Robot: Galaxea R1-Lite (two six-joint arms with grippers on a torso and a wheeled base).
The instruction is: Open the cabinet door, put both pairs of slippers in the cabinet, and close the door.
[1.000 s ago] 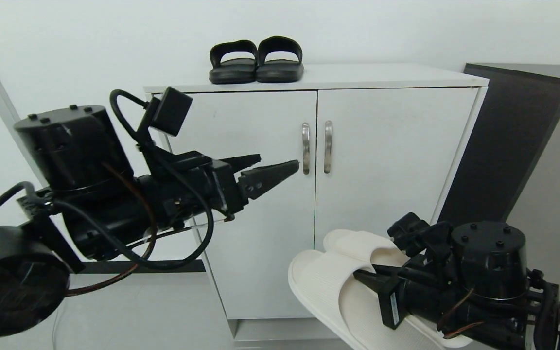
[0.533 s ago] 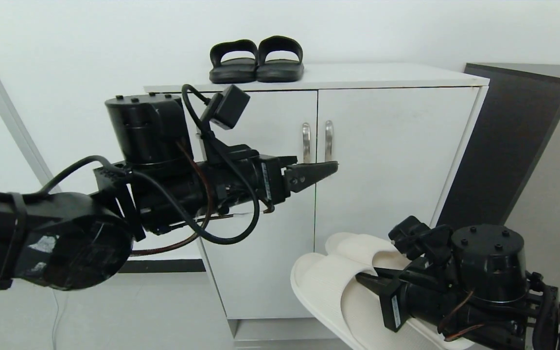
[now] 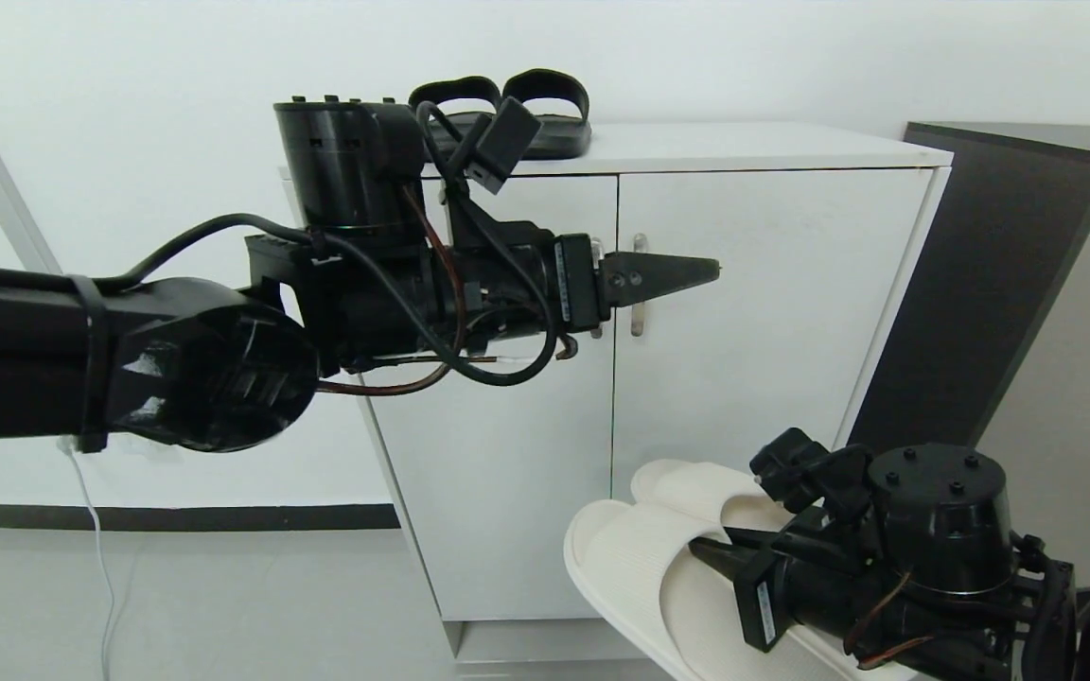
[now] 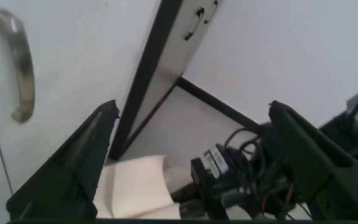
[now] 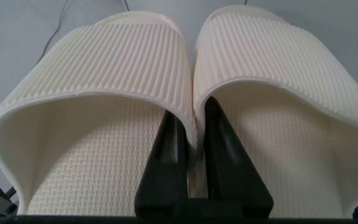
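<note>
now the cabinet (image 3: 772, 147) is staying shut. the left gripper (image 3: 696, 271) is swinging across its front, rising from its left side to the handle (image 3: 638, 320) of the right door (image 3: 772, 312), jaws spread wide and holding nothing. it is probably lining up to hook that handle and pull. the right gripper (image 3: 711, 544) is waiting low before that door, clamping the white slippers (image 3: 640, 539) by their inner straps. the black slippers (image 3: 550, 137) are sitting on the cabinet's top.
</note>
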